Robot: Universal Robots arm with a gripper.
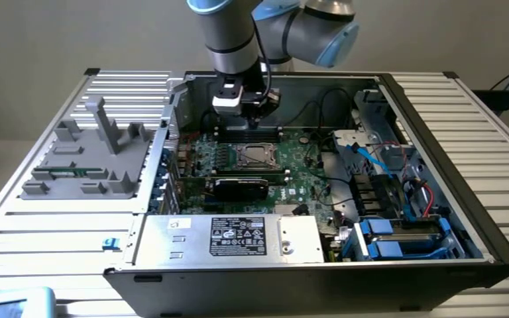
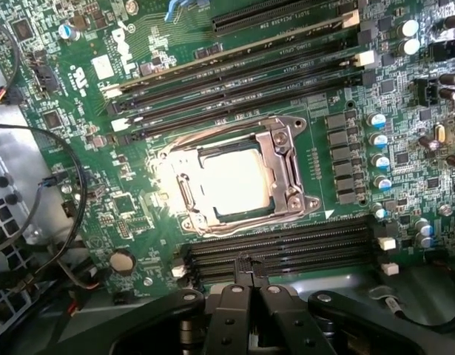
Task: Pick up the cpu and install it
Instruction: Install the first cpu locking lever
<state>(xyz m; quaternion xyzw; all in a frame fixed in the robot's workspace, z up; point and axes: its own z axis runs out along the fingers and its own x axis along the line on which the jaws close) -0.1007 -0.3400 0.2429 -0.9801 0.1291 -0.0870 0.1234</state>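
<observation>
The gripper hangs over the motherboard inside the open computer case, its jaws closed together with nothing between them. The cpu lies just ahead of the fingertips, seated flat inside the socket frame, whose metal border surrounds it on all sides. Its silvery top glares bright in the wrist view, so whether it sits fully level in the socket cannot be told.

Judging from this, the chip looks already placed. The main risk is the closed jaws dropping onto the board: the memory slots run right under the fingertips, between them and the socket, and a descent here would strike those slots rather than the chip. If the chip is slightly askew, any push on its top could bend the socket contacts beneath. The glare also makes the chip's edges hard to judge, which could throw off alignment.

Beyond the socket, further from the jaws, a second bank of memory slots lines the board. To one side stands a row of capacitors; to the other, loose black cables loop near the case wall and could snag the fingers. In the exterior view, a dark expansion card and the power supply sit nearer the camera than the socket, and blue drive bays lie toward the exterior view's right.
</observation>
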